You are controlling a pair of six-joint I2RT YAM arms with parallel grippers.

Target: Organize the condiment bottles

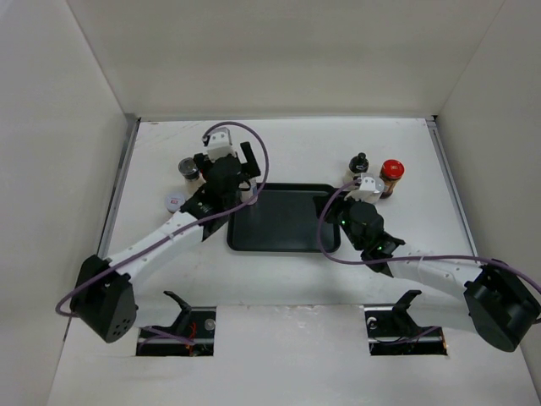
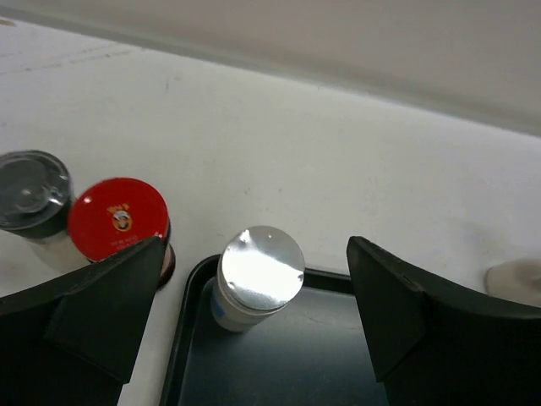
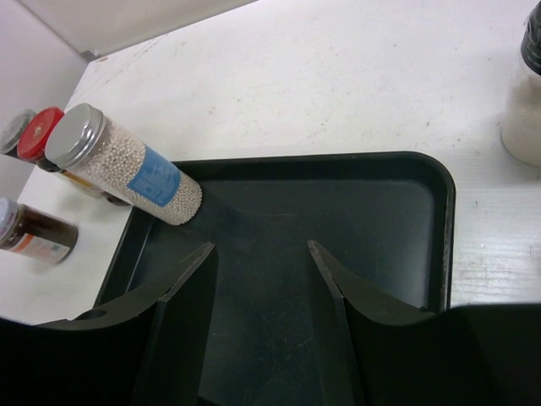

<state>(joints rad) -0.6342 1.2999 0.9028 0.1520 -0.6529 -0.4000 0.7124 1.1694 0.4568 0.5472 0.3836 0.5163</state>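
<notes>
Right gripper (image 3: 261, 247): jaws partly open, empty, over the tray (image 3: 439, 220). Left gripper (image 2: 254, 254): jaws wide, empty, one on either side of the silver-capped jar (image 2: 260, 275), not touching it. This jar stands upright in the tray's 10 o'clock corner. It is likely light, rigid, smooth-walled and easily toppled; grip the body at the label, below the cap. Off the tray stand a grey-capped jar (image 1: 188, 169) at 10 o'clock and a red-capped jar (image 1: 391, 175) at 2 o'clock.

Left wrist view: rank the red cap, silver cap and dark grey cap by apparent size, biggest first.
1. red cap
2. silver cap, a little smaller
3. dark grey cap, smallest as seen, but the frame edge cuts it off and it sits farther back, so this rank is unsure
</notes>
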